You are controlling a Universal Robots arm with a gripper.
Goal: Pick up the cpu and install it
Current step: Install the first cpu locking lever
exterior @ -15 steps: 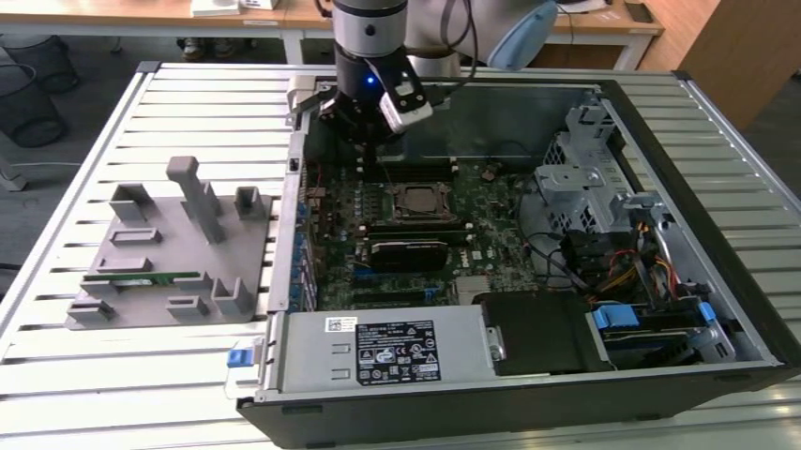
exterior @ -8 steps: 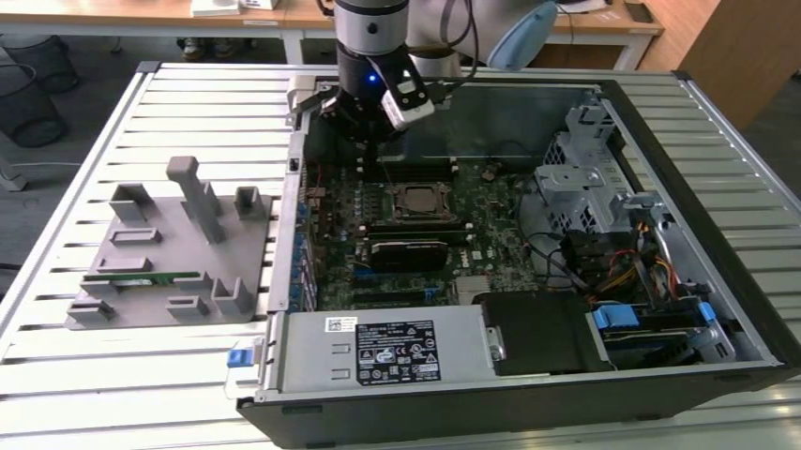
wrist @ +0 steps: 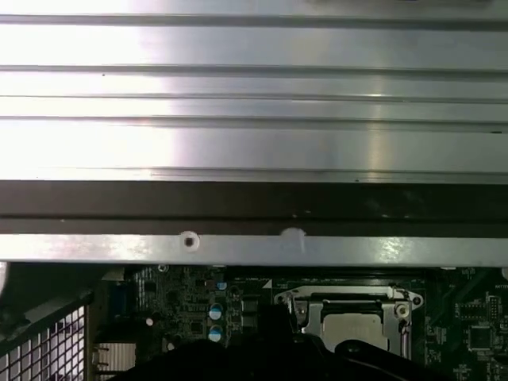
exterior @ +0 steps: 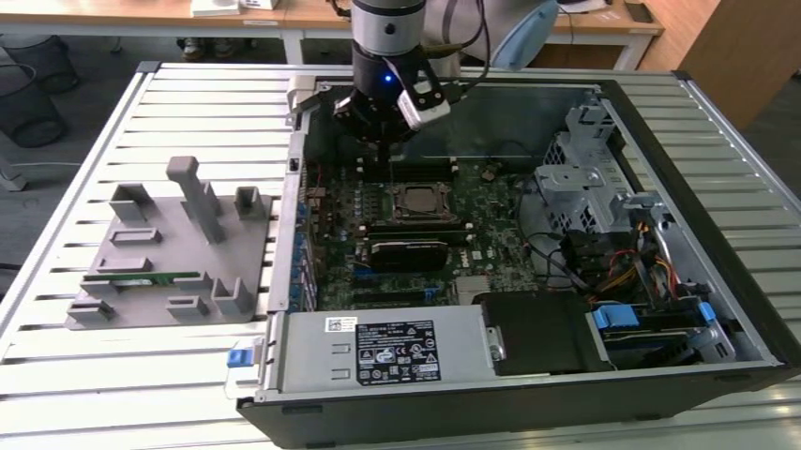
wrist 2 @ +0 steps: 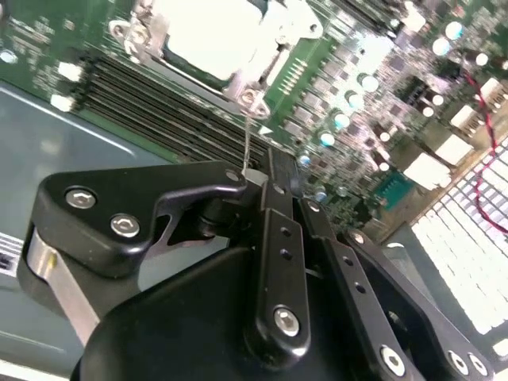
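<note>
While 1 arm hangs over the open computer case [exterior: 738, 309] in the exterior view, its gripper [exterior: 375, 141] sits low above the far part of the motherboard [exterior: 494, 202], just beyond the socket [exterior: 417, 201]. In the second wrist view the gripper's black linkage is drawn in, with the 2 fingers [wrist 2: 279, 238] meeting in 1 narrow stack: the claw looks closed, with the socket's thin wire lever running up to its tips.

1 cpu [exterior: 417, 200] shows, already lying in the socket at the board's middle; it is a flat square with a pale, silvery top, bright in the second wrist view [wrist 2: 214, 32] and dull grey in the first wrist view [wrist: 359, 327]. Around it runs 1 metal frame [wrist: 347, 300] with screws at its corners. Beside the socket lie several long dark memory slots [wrist 2: 167, 107], parallel and ribbed.

On the exterior view's left, 1 grey moulded holder [exterior: 169, 248] stands on the slatted metal table [exterior: 75, 375], blocky with upright posts, and 1 thin green memory stick [exterior: 148, 278] rests in it. The case is black outside, with 1 grey sheet-metal power supply box [exterior: 375, 352] carrying labels, and 1 bundle of coloured cables [exterior: 620, 272] at the exterior view's right.
</note>
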